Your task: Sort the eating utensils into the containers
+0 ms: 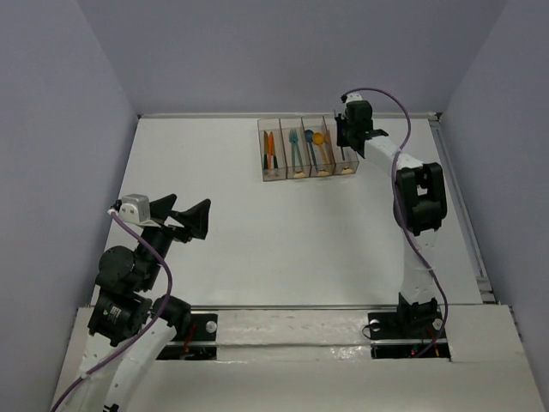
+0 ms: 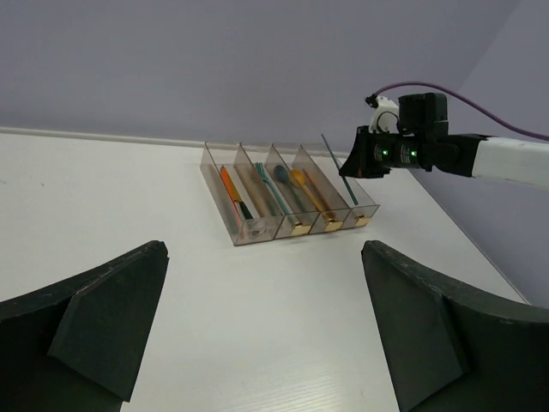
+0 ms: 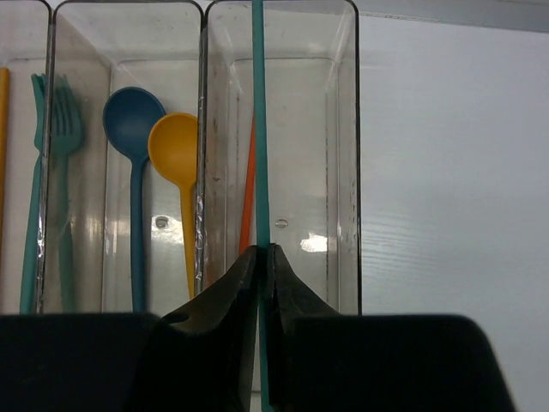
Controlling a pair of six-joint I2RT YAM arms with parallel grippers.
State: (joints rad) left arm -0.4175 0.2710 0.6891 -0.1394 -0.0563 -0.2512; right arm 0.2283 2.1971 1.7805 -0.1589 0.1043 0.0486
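Note:
The four joined clear containers [image 1: 262, 163] stand at the far middle of the table, and also show in the left wrist view [image 2: 257, 232]. My right gripper [image 1: 345, 137] hovers over the rightmost bin [image 3: 347, 172], shut [image 3: 264, 251] on a thin teal utensil [image 3: 259, 129] seen edge-on, pointing along the bin. A red-orange utensil [image 3: 250, 189] lies in that bin. The bin to its left holds a blue spoon [image 3: 133, 120] and an orange spoon [image 3: 174, 146], the one beyond holds teal forks [image 3: 51, 146], and the leftmost holds orange utensils [image 1: 269, 150]. My left gripper [image 1: 190, 204] is open and empty [image 2: 264, 257] above the table's left.
The white table [image 1: 257, 249] has grey walls on three sides. A metal rail [image 1: 467, 223] runs along its right edge. The right arm's purple cable [image 1: 399, 107] loops above its wrist.

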